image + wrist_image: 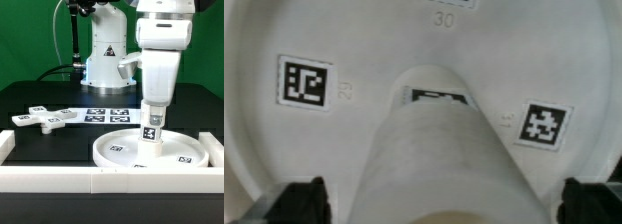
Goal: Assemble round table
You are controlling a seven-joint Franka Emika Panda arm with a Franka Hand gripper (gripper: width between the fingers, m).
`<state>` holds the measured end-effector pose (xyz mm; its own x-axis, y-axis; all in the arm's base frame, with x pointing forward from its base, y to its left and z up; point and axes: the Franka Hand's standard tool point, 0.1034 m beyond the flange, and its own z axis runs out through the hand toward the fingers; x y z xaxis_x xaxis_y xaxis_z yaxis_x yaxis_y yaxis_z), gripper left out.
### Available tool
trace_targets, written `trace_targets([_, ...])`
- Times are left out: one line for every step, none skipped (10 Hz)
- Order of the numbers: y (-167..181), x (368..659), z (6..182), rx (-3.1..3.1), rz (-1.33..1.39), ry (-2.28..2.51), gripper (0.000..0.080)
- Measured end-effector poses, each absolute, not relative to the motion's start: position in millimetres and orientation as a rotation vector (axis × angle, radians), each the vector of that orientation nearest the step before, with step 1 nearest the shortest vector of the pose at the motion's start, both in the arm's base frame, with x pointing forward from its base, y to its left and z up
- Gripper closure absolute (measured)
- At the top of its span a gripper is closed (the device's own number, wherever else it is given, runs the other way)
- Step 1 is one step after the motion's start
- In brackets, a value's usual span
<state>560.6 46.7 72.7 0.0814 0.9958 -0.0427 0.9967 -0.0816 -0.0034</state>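
Pincer (153,104): open around the upper end of the cylindrical post (152,128), not holding it.
Post place: at the middle of the round disc (120,152) on the counter (25,95); seated or not, you cannot tell.
Handling: likely light, stiff, smooth plastic; grip its round sides.
Exterior view only: the cross-shaped piece (45,119) lies apart, on the exterior view's left.
Both views: tags (304,82) on the disc, either side of the post's foot.

Ext. cam: front of table (40,95), slightly raised, facing arm base (105,55); mid range, covers whole workspace. Wrist cam: aimed down along post (446,150), btwn fingers (303,201), v. close to disc (349,40). Shared: post, disc w/ tags (304,80).
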Motion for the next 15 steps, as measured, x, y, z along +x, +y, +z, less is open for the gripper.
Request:
trace_targets([45.9,560.9,72.8,2.203,-0.065,2.189,0.0151])
trace_targets([45.2,560.9,72.8,2.124,-0.07,2.263,0.0151])
trace_targets([44.6,560.9,72.7,2.074,-0.071,2.31,0.0151])
trace_targets([43.7,560.7,72.4,2.037,-0.073,2.342,0.0151])
trace_targets([41.5,560.4,72.0,2.028,-0.075,2.35,0.0287])
trace_targets([40.6,560.3,71.8,2.033,-0.076,2.346,0.0287])
trace_targets([40.5,560.3,71.8,2.034,-0.076,2.346,0.0396])
trace_targets([40.4,560.4,71.8,2.034,-0.076,2.346,0.0395])
trace_targets([40.4,560.4,71.8,2.034,-0.076,2.345,0.0395])
trace_targets([40.4,560.3,71.8,2.064,-0.075,2.318,0.0395])
trace_targets([40.3,560.4,71.8,2.066,-0.075,2.317,0.0395])
trace_targets([40.2,560.3,71.4,2.142,-0.07,2.248,0.0395])
trace_targets([38.5,560.4,71.3,2.272,-0.066,2.115,0.0395])
trace_targets([38.2,560.3,71.2,2.38,-0.064,1.99,0.0394])
trace_targets([38.5,559.7,71.1,2.485,-0.064,1.858,0.0394])
